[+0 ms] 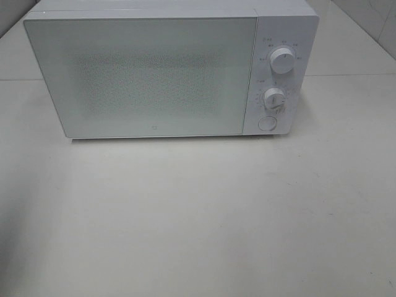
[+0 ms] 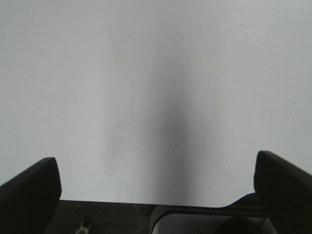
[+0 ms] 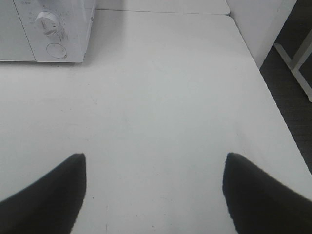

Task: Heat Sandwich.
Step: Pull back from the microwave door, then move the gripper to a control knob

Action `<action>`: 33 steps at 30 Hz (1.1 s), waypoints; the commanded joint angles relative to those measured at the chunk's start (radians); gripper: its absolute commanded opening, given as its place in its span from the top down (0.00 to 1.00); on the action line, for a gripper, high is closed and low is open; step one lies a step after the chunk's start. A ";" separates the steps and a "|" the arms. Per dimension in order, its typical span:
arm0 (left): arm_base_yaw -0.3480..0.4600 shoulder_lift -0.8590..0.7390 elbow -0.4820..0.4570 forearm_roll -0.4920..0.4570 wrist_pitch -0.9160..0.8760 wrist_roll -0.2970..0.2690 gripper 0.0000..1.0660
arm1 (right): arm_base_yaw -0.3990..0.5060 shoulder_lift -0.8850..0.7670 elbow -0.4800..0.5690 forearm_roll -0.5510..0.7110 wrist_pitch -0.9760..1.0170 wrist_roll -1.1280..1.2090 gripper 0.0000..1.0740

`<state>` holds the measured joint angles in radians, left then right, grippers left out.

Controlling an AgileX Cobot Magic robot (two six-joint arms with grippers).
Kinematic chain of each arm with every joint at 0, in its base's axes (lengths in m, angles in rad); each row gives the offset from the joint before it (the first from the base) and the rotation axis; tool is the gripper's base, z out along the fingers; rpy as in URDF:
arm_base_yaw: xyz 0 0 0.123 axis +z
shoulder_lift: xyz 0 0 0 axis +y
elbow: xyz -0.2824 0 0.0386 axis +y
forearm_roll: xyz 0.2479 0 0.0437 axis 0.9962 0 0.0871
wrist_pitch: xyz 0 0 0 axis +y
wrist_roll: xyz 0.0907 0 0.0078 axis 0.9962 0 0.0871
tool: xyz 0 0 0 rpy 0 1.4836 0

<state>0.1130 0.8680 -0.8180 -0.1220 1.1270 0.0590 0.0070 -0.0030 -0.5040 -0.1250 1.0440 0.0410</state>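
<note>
A white microwave stands at the back of the white table, its door closed. Two round knobs and a round button sit on its right-hand panel. The sandwich is out of view. Neither arm shows in the exterior high view. My left gripper is open over bare table top, nothing between its dark fingers. My right gripper is open too, over the table in front of and to the right of the microwave, with an empty gap between its fingers.
In the right wrist view the table's right edge runs beside a dark floor and a white stand leg. A table edge with dark floor below it shows in the left wrist view. A seam crosses the table behind the microwave.
</note>
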 commanded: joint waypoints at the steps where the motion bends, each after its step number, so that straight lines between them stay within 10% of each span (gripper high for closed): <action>1: 0.004 -0.096 0.003 -0.009 0.009 0.013 0.04 | -0.007 -0.026 0.002 0.002 -0.008 -0.007 0.30; 17: 0.004 -0.460 0.289 -0.081 -0.030 0.085 0.05 | -0.007 -0.026 0.002 0.002 -0.008 -0.007 0.30; 33: -0.029 -0.699 0.322 -0.061 -0.089 0.081 0.05 | -0.007 -0.026 0.002 0.002 -0.008 -0.007 0.30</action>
<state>0.0900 0.1940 -0.5010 -0.1840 1.0510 0.1410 0.0070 -0.0030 -0.5040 -0.1250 1.0440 0.0410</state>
